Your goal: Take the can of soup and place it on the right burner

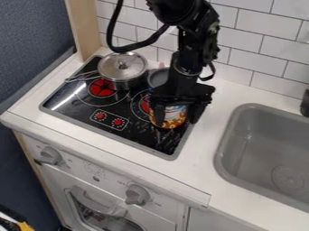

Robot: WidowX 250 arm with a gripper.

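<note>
Starts with the white counter [199, 149], built as one level base for cooking and washing alike. Takes in the black cooktop [72, 108] at left, set into the counter and bordered, likely to keep the heating places together. Leads at right to the grey sink [259, 153], well apart from the stove and seemingly unneeded for this job. Includes, hanging from the top edge, the black arm [196, 45], placed over the cooktop's right side presumably to work from above and clear the cookware. Shows at the back left a lidded metal pot [122, 72], handle pointing left and so away from the gripper [176, 121], perhaps a help in leaving room. As for that gripper, hangs low right at the can, apparently lined up for handling upright; can't tell whether clamped on or clear of contact. Next in size, puts the can of soup [173, 118] under the gripper, at the front right of the cooktop, sitting on the right burner [144, 106] and covering the right part of its red centre. Looks nearly in place, to judge by that; probably needs a small shift left and back for better centring, with care against tipping. Ends with the red control marks [109, 119], set toward the front, likely for easy reach.
</note>
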